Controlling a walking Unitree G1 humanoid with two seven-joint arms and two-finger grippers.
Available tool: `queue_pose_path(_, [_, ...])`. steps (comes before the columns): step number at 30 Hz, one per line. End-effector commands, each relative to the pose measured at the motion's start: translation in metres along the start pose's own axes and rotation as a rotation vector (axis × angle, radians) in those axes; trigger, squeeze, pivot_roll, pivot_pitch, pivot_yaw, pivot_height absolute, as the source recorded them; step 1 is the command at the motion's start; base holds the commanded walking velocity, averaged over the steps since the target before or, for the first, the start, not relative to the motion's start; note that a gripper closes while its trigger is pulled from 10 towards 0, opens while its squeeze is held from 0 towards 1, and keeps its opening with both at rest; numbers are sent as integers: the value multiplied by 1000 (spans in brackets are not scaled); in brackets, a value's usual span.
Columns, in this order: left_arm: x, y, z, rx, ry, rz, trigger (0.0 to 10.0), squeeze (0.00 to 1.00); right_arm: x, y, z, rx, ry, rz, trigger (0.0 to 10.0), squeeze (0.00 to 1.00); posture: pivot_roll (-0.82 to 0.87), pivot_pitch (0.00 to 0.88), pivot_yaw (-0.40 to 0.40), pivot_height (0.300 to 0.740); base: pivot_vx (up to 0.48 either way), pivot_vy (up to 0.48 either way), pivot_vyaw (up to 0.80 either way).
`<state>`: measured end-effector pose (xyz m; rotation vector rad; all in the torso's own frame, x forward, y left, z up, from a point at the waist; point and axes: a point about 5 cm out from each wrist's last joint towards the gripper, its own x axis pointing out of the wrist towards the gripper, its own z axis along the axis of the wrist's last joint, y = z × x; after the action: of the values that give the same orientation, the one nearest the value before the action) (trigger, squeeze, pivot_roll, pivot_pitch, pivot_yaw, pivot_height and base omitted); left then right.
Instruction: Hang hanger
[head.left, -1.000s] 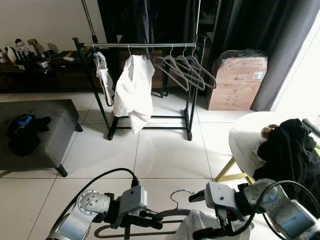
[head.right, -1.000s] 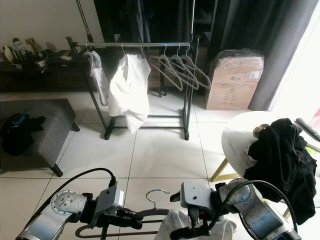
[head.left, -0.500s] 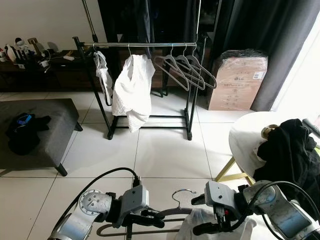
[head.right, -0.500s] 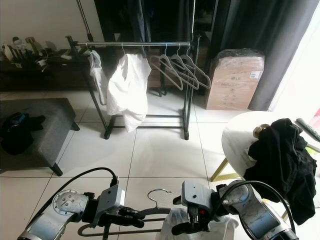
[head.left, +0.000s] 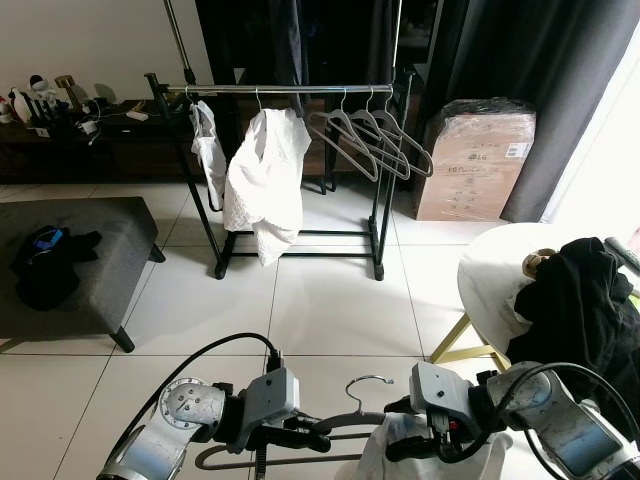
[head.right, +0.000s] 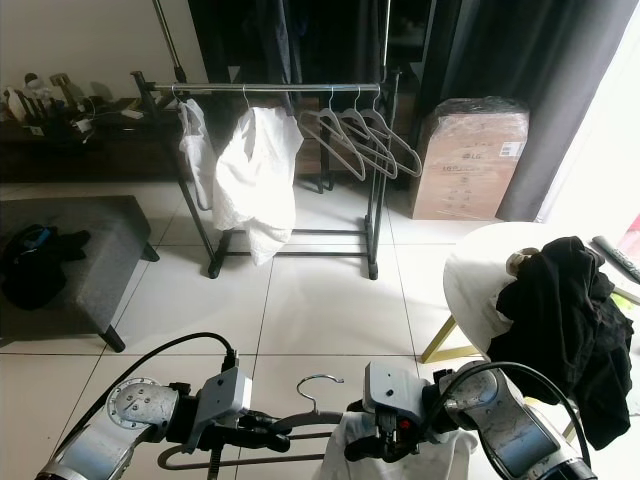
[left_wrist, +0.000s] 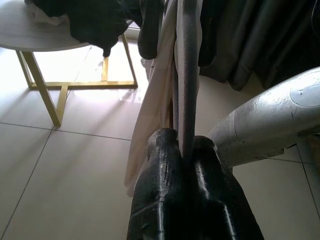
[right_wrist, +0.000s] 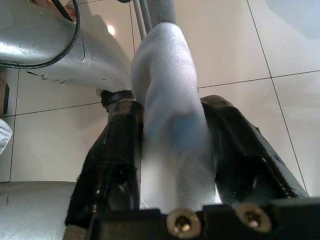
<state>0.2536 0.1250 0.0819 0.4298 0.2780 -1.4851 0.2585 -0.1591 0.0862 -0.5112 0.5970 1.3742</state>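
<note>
Two silver metal arms with rounded joint housings and grey box-shaped wrist modules, black cables looping behind each; left gripper and right gripper have long glossy black fingers, two brass screws at the right gripper's base

Matt grey hanger, white cloth garment; glossy floor tiles

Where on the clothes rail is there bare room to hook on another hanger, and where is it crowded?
Bare rail lies between the white shirt and the empty hangers. The rail's right end, with those hangers, is crowded; its left end holds a white garment.
</note>
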Motion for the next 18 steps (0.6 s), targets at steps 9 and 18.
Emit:
queue_pose_path(9, [-2, 5, 8, 52, -8, 12, 10000, 0, -1, -1, 3, 6, -12, -7, 0, 0, -94, 107, -8, 740, 0, 0, 0])
queue_pose_path(18, [-3, 9, 12, 61, -4, 19, 10000, 0, -1, -3, 3, 8, -8, -10, 0, 0, -95, 108, -10, 740, 0, 0, 0])
